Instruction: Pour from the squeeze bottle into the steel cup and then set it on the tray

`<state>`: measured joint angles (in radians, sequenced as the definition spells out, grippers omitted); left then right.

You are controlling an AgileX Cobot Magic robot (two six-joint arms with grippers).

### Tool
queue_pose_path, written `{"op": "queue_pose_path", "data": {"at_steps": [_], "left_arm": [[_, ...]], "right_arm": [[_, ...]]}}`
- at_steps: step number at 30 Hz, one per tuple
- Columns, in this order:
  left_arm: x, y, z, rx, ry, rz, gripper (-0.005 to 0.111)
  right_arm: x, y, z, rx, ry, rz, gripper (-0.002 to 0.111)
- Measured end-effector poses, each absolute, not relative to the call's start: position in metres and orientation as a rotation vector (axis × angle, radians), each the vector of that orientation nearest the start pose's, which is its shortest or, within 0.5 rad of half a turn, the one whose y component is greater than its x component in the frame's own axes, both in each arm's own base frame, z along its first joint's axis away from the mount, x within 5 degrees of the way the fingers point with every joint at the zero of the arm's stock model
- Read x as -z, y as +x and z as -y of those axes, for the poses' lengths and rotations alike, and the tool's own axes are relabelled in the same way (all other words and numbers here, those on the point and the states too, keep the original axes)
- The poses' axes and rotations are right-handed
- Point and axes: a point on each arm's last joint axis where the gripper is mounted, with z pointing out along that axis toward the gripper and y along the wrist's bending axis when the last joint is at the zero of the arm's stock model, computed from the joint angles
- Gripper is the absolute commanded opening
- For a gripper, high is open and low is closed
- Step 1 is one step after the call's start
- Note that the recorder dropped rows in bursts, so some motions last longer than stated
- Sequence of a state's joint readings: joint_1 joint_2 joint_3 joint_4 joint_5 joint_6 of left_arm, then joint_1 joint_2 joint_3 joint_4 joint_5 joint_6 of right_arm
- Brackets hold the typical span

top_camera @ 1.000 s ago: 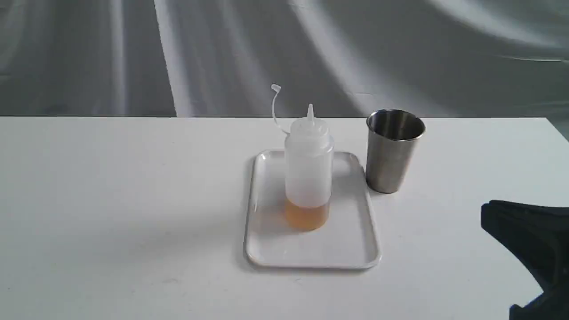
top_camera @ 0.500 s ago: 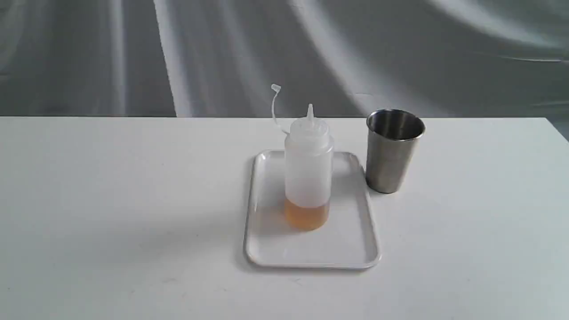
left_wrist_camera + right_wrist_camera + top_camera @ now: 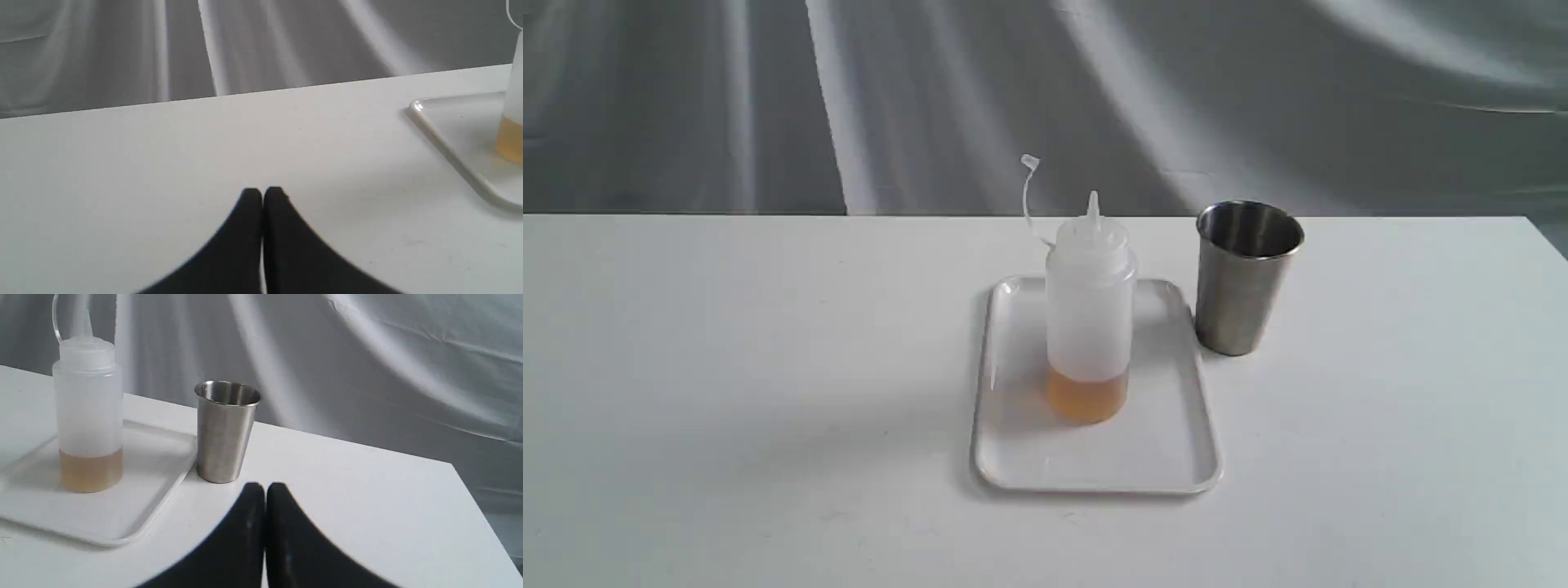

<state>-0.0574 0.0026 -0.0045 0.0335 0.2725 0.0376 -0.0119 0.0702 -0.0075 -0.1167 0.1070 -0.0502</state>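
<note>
Right tool (image 3: 265, 486) isn't showing in the exterior shot anymore; it was poking in at the corner a second ago. It and the left tool (image 3: 262, 190) are both sitting with tips pressed together, gripping nothing. Squeeze bottle (image 3: 1089, 318) is standing upright on the tray (image 3: 1094, 482), ahead of the right tool. Steel cup (image 3: 1245, 278) is sitting nearer that tool, just beside the tray on the tabletop (image 3: 727, 367). Looks like wrap-up to me, so I'd be backing straight away from the cup, no sideways swinging.

The steel cup (image 3: 1245, 278) looked brushed metal, the squeeze bottle (image 3: 1089, 318) frosted plastic, the tray (image 3: 1094, 469) glossy white, the bench (image 3: 727, 367) matt.
</note>
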Motion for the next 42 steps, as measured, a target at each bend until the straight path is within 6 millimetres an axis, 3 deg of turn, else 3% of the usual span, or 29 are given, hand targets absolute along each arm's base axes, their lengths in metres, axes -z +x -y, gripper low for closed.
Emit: {"op": "queue_pose_path", "data": {"at_steps": [8, 18, 42], "left_arm": [[-0.19, 0.055, 0.002, -0.017, 0.105, -1.751, 0.0], [-0.19, 0.055, 0.002, -0.017, 0.105, -1.751, 0.0], [-0.19, 0.055, 0.002, -0.017, 0.105, -1.751, 0.0]], "right_arm": [[-0.2, 0.057, 0.002, 0.142, -0.106, -1.642, 0.0], [-0.185, 0.054, 0.004, 0.145, -0.101, -1.812, 0.0], [-0.184, 0.054, 0.004, 0.145, -0.101, -1.822, 0.0]]}}
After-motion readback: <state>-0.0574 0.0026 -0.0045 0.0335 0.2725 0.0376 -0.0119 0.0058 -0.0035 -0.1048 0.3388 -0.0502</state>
